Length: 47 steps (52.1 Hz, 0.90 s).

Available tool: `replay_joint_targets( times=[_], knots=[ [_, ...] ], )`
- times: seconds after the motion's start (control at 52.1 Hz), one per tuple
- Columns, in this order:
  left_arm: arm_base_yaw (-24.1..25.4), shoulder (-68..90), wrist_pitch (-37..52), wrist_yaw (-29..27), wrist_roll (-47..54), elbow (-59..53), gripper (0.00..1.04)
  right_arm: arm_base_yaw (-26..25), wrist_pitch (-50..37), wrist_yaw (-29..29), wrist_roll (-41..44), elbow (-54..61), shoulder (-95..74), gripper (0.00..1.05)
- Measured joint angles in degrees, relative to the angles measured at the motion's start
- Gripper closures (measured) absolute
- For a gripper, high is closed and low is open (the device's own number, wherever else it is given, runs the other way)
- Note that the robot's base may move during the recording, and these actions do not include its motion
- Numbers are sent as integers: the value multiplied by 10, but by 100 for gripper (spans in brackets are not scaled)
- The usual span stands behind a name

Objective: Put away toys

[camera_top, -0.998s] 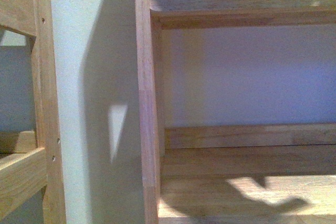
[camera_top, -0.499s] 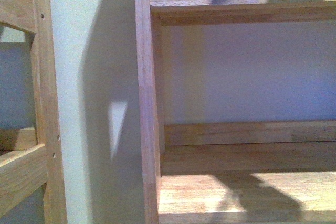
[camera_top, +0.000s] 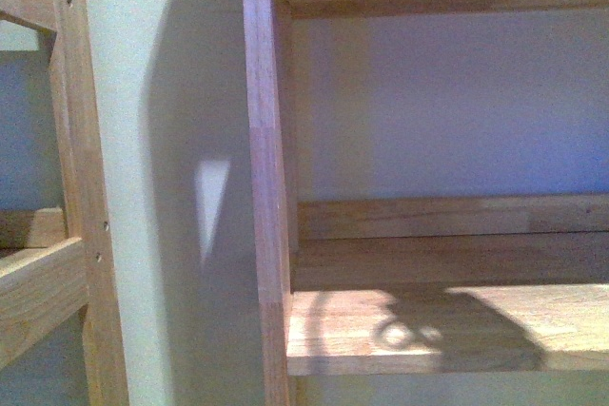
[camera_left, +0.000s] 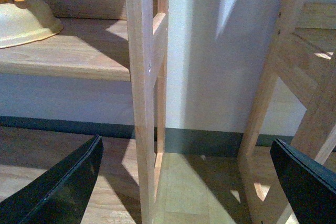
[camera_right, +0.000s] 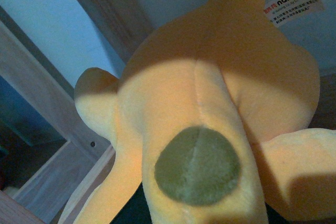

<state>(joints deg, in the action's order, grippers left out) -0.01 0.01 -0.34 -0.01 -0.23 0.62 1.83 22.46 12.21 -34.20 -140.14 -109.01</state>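
A: Where is your toy?
B: The plush animal (camera_right: 210, 103) fills the right wrist view, pressed close to the camera; a printed tag (camera_right: 294, 2) hangs at its far end; you cannot tell how the right gripper stands, its fingers being hidden

A: And the left gripper (camera_left: 189, 182)?
B: Spread wide, holding nothing; it faces a wooden shelf post (camera_left: 143, 93); a cream bowl (camera_left: 26, 19) sits on that shelf

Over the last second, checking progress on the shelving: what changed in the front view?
The shelf boards slid upward in frame, so the camera dipped. The shadow on the lower board moved left, now showing a ring shape. The board stays bare; neither end effector shows here.
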Motion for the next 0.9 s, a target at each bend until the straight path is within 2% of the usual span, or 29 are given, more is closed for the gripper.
replay_joint_targets(
  times=[0.403, 0.768, 0.806, 0.883, 0.902],
  knots=[
    [0, 0, 0, 0, 0, 0, 6, 10, 100, 61, -15, -176, -96, 88],
    [0, 0, 0, 0, 0, 0, 6, 4, 148, 69, -19, -241, -133, 88],
    [0, 0, 0, 0, 0, 0, 6, 2, 149, 70, -19, -245, -136, 85],
    [0, 0, 0, 0, 0, 0, 6, -4, 152, 76, -20, -254, -140, 68],
    [0, 0, 0, 0, 0, 0, 6, -6, 153, 78, -20, -255, -140, 59]
  ],
)
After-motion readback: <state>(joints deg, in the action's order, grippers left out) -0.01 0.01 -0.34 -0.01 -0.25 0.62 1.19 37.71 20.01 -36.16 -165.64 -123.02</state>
